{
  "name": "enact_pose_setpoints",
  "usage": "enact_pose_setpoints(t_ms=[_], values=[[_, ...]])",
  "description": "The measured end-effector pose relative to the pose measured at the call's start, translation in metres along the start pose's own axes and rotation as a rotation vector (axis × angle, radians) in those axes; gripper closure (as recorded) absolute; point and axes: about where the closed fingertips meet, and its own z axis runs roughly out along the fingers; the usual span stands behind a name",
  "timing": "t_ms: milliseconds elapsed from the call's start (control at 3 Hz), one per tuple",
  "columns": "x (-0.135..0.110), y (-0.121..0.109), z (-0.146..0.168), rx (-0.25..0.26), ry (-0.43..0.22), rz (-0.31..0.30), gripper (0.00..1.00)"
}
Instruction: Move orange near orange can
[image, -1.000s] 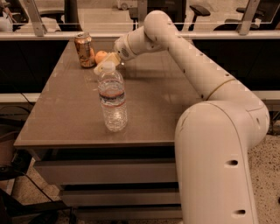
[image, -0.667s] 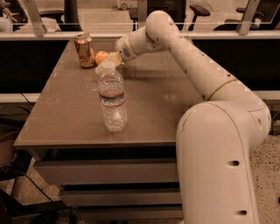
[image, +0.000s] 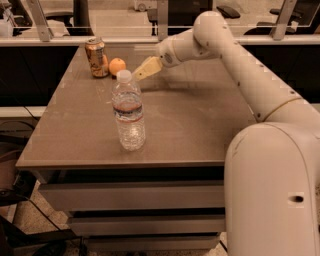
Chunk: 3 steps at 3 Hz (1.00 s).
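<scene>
Small round orange fruit (image: 117, 66) sits on table (image: 200, 130) just beside orange-and-gold metal drink can (image: 96, 57), placement looks done; gripper (image: 135, 75) open, to the right of the orange, which is released.

This looks like an office or lab workspace: a brown desk (image: 200, 130) with grey drawers (image: 135, 197) beneath, a glass partition (image: 125, 20) on metal posts (image: 39, 20) along its far edge, and dark office chairs (image: 231, 10) beyond. A black cable (image: 45, 220) crosses the speckled floor (image: 27, 212). The robot's gripper (image: 137, 74) hovers over the desk's far end
</scene>
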Motion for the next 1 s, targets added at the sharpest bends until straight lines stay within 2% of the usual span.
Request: enact_pose_setpoints(t_ms=[667, 1000], values=[[0.017, -0.035, -0.081, 0.092, -0.069, 0.041, 0.0], [0.017, -0.035, -0.08, 0.092, -0.069, 0.041, 0.0]])
